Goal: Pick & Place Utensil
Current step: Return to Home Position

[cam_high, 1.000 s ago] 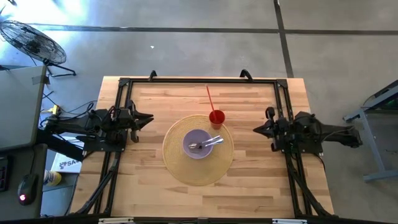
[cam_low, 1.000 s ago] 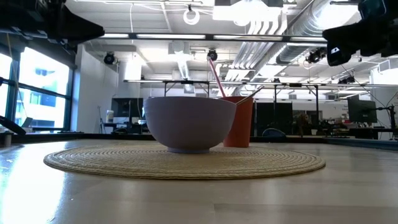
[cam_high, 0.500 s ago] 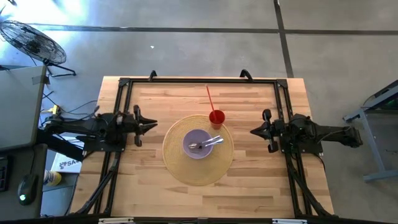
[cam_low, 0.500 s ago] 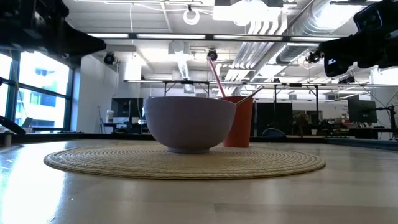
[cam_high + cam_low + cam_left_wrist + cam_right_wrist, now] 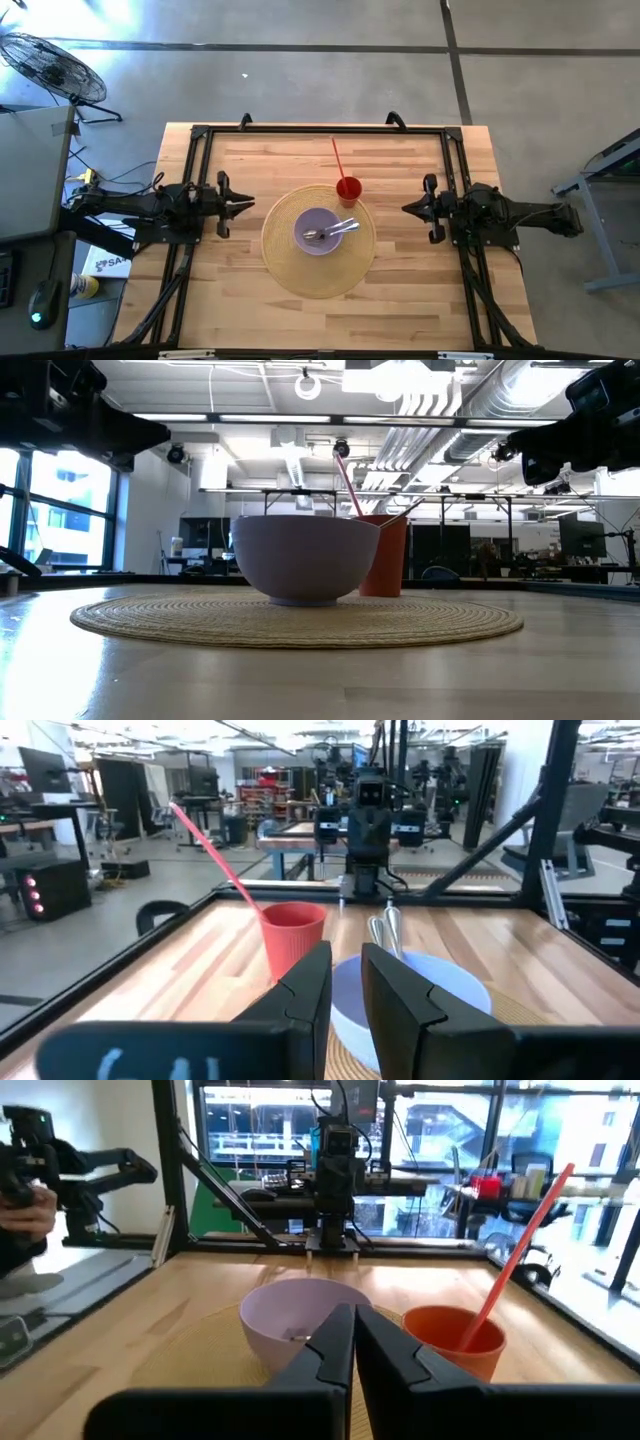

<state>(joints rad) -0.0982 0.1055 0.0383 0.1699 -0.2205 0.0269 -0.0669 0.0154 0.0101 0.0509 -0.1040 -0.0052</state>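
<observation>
Spoon (image 5: 322,234) and fork (image 5: 346,226) resting inside bowl (image 5: 318,231) — ungrasped; left gripper (image 5: 245,203) and right gripper (image 5: 407,209) flanking bowl, both narrow, empty.

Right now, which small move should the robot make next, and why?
Probably the right gripper should open and move toward the bowl, since the utensils lie in it with handles pointing toward that side. Both grippers sit beside the placemat, holding nothing; the left gripper can wait.
</observation>
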